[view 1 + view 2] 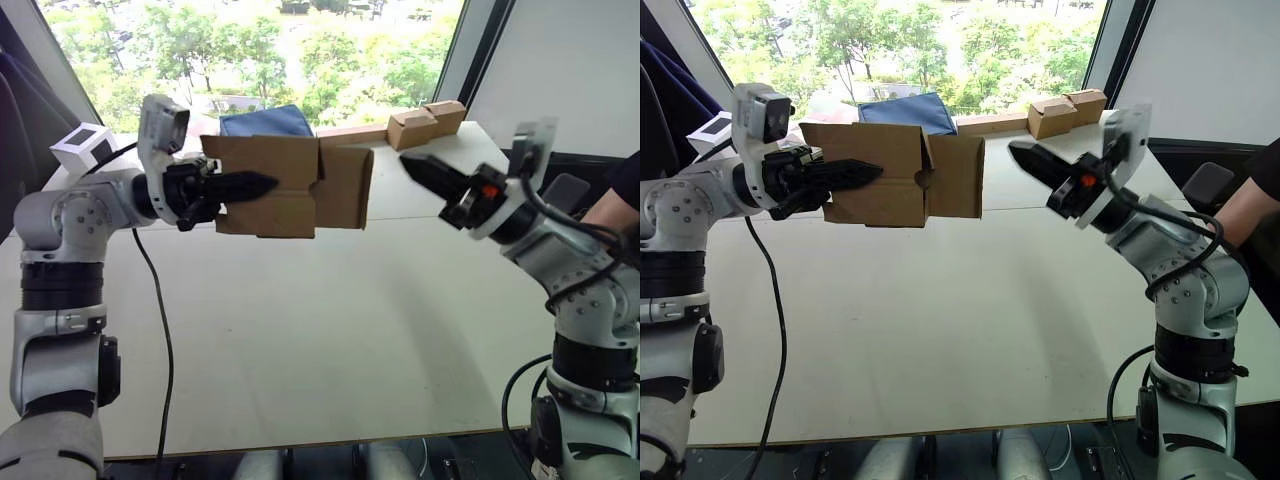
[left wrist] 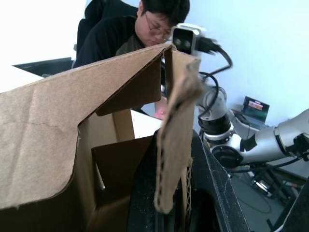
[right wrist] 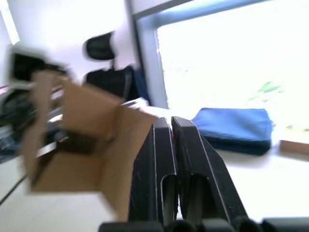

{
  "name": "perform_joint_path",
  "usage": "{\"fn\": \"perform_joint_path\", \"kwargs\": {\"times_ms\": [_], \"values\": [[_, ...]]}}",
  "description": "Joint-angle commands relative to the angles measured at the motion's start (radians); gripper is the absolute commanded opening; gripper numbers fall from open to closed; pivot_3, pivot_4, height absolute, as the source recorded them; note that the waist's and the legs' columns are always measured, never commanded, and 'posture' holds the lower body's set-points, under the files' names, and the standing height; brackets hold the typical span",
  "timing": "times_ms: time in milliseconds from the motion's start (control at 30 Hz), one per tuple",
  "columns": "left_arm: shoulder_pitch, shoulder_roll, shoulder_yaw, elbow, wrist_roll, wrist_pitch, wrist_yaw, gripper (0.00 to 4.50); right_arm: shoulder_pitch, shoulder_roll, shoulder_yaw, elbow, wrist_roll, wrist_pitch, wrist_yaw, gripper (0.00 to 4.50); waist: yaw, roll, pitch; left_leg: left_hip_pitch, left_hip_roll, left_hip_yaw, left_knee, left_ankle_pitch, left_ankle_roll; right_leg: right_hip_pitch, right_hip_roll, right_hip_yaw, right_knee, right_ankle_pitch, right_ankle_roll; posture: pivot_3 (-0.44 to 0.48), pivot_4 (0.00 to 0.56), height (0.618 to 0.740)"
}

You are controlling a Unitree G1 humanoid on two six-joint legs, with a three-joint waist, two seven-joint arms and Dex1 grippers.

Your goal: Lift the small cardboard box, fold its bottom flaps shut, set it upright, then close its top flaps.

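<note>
The left gripper (image 1: 262, 184) clamps one wall of the small cardboard box (image 1: 290, 186), held above the table (image 1: 330, 330). Its inside looks empty. The right gripper (image 1: 1025, 153), fingers together, hangs just beside it.

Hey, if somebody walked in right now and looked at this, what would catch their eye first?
A small plain brown cardboard box held in the air above the white table, clamped by the left gripper. The right gripper, fingers together, points at the box from beside it without touching.
</note>
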Motion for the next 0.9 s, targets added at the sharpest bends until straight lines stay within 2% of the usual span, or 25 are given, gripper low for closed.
{"fn": "perform_joint_path", "kwargs": {"times_ms": [33,133,267,500,700,900], "values": [[-0.026,0.001,0.029,-0.018,-0.019,-0.017,0.001,0.00,-0.025,0.019,0.085,0.052,-0.129,-0.086,-0.014,0.09,0.000,0.000,0.000,0.000,0.000,0.000,0.000,0.000,0.000,0.000,0.000,0.000,0.000,0.000,0.000,0.000,0.150,0.737],[-0.028,-0.003,0.029,-0.019,-0.021,-0.017,0.003,0.00,-0.025,0.053,0.138,0.057,-0.161,-0.107,-0.003,0.09,-0.002,0.000,0.000,0.000,0.000,0.000,0.000,0.000,0.000,0.000,0.000,0.000,0.000,0.000,0.000,0.000,0.150,0.737],[-0.028,-0.004,0.030,-0.018,-0.019,-0.016,0.006,0.00,-0.012,0.112,0.152,0.023,-0.112,-0.096,0.024,0.09,-0.001,0.000,0.000,0.000,0.000,0.000,0.000,0.000,0.000,0.000,0.000,0.000,0.001,0.000,0.000,0.000,0.150,0.737],[-0.032,0.002,0.028,0.016,-0.004,-0.030,-0.001,0.00,0.070,0.163,0.098,-0.121,0.128,0.031,0.040,0.09,0.003,0.000,0.000,0.000,0.000,0.000,0.000,0.000,0.000,0.000,-0.001,0.000,0.001,0.000,0.000,0.000,0.150,0.737],[-0.042,-0.003,0.019,0.034,-0.003,-0.038,-0.007,0.00,0.121,0.185,0.109,-0.158,0.191,0.063,0.008,0.09,0.002,0.000,0.000,0.000,0.000,0.000,0.000,0.000,0.000,0.000,0.000,0.000,0.001,0.000,0.000,0.000,0.150,0.737],[-0.047,-0.009,0.015,0.036,-0.004,-0.038,-0.007,0.00,0.125,0.257,0.109,-0.140,0.216,0.048,-0.049,0.09,0.000,0.000,0.000,0.000,0.000,0.000,0.000,0.000,0.000,0.000,0.000,0.000,0.001,0.000,0.000,0.000,0.150,0.737]]}}
